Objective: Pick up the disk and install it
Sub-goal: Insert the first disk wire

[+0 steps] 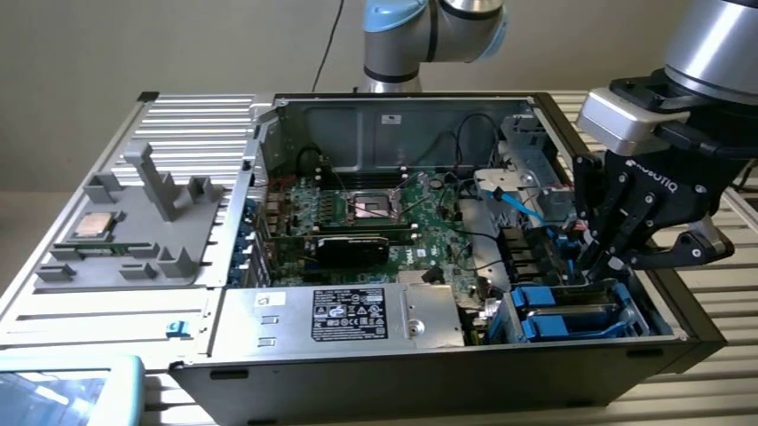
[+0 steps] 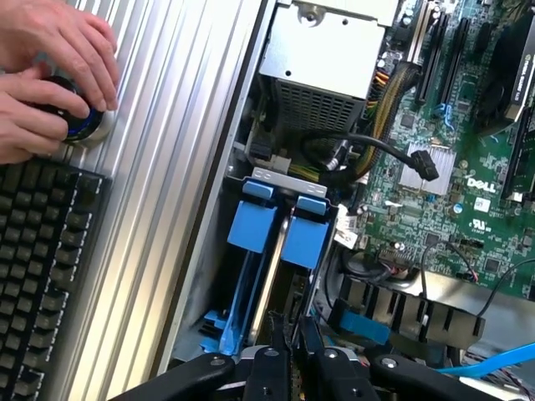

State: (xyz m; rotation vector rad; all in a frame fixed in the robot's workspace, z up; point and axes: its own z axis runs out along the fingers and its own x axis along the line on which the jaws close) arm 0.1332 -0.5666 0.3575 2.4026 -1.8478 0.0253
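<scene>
Pincer (image 2: 290, 331) tight on disk (image 2: 268, 277) (hands (image 2: 58, 38) nearby)

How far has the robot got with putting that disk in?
Pickup looks done: the disk is already inside the computer's drive bay. In hand: the gripper seems closed on its edge. Left: it is not yet released; whether it is fully seated I cannot tell.

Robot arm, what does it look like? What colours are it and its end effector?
The robot arm is round silver-grey tubes with light blue joint caps; a thin black cable hangs beside it. Its end effector is black with white ROBOTIQ lettering, under a pale grey block.
</scene>
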